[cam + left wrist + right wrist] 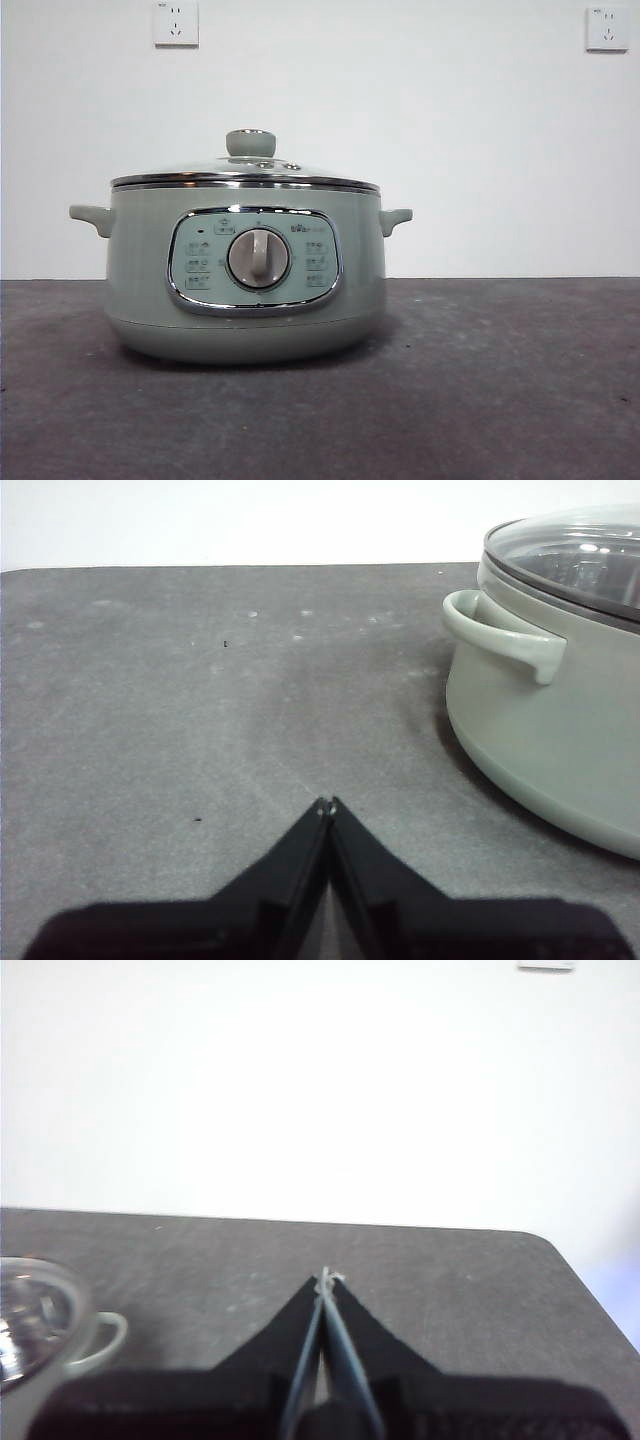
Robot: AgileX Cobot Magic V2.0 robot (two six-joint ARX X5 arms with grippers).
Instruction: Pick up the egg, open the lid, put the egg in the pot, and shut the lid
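The pale sage-green pot [245, 270] stands on the dark table, its dial facing the front view. The glass lid [246, 172] with its green knob sits shut on the pot. The egg is not in any view. My left gripper [327, 805] is shut and empty above the table, beside the pot [545, 740] and its side handle. My right gripper [328, 1278] is shut and empty on the pot's other side; the lid's edge [30, 1320] and one handle show in the right wrist view. Neither gripper shows in the front view.
The dark grey table [500, 380] ends at a white wall with two sockets [176, 23]. The table's far corner [545, 1245] shows in the right wrist view.
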